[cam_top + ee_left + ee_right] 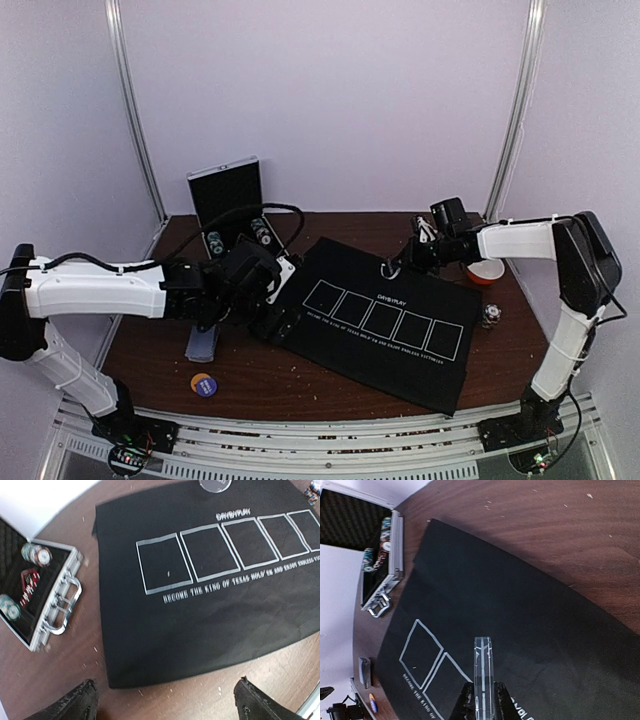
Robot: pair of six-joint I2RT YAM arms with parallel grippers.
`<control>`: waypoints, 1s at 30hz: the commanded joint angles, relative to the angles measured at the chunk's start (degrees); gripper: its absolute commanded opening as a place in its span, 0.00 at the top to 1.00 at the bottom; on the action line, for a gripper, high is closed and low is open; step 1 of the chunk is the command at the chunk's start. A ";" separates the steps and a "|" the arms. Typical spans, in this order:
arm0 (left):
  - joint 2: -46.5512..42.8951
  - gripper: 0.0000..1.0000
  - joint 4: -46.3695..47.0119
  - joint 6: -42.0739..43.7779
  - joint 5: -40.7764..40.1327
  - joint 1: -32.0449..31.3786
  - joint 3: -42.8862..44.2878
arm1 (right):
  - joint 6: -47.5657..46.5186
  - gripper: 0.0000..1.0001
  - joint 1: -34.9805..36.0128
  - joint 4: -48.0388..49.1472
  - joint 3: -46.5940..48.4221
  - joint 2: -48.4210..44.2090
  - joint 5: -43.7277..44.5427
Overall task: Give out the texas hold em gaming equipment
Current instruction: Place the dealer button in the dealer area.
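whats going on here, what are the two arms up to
The right gripper is shut on a thin clear disc, held on edge over the far part of the black mat with five white rectangles. The left gripper hangs open and empty above the mat's left edge. At the back of the table, the open aluminium case holds striped poker chips.

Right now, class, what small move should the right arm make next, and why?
Probably a short lowering toward the cloth. The right gripper is shut on a thin clear piece, held edge-on above the black mat with bare mat beneath it. Bringing the piece close before the jaws open would likely set it down without a drop.
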 commanded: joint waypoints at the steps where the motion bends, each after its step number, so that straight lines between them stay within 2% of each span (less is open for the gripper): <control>1: 0.08 0.02 -2.93 -5.57 2.57 0.90 -2.03 | -1.83 1.00 -2.46 -3.85 3.57 5.06 3.47; 10: -0.28 0.02 -4.41 -7.80 3.54 1.75 -3.98 | 0.88 1.00 -8.05 0.23 -3.92 1.54 4.62; 18: -0.79 0.02 -5.02 -8.99 3.73 2.02 -4.95 | -0.21 1.00 -9.45 -1.39 -3.88 1.98 4.74; 19: -0.98 0.02 -5.02 -9.18 3.77 2.05 -5.10 | -0.33 0.98 -9.46 -1.99 -3.85 1.81 5.22; 23: -1.47 0.02 -5.47 -9.67 4.01 2.14 -5.45 | -1.45 0.69 -9.46 -4.23 -3.76 1.30 7.93; 27: -1.77 0.02 -8.93 -13.07 3.99 2.22 -5.50 | -3.14 0.52 -9.37 -6.50 -2.96 -0.58 11.62; 30: -3.24 0.02 -15.51 -19.24 4.63 2.57 -6.16 | -5.76 0.38 -8.82 -10.22 -0.48 -1.91 15.97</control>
